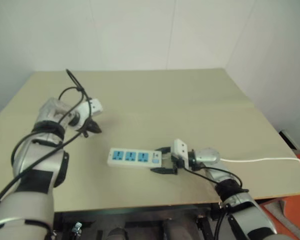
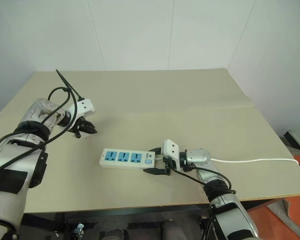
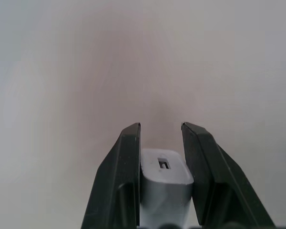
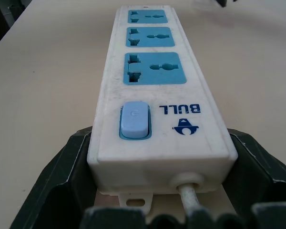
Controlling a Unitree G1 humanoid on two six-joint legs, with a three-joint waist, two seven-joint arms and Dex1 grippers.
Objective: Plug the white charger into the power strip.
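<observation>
The table [image 2: 190, 100] carries the power strip [image 2: 124, 158] near its front edge, and the right gripper [image 2: 157, 160] clamps the strip's cable end between both fingers. The left gripper [image 3: 161, 138] is up over the table, well apart, closed on the white charger [image 3: 164, 183]

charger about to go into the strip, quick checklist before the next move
1. White charger clamped in the left gripper: ok.
2. Power strip braced at its cable end by the right gripper: ok.
3. All three blue sockets free: ok.
4. Charger above a socket: not ok, it is off to the robot's left of the strip.
5. Prongs facing the sockets: cannot tell.
6. Strip cable away from the left arm's path: ok.
</observation>
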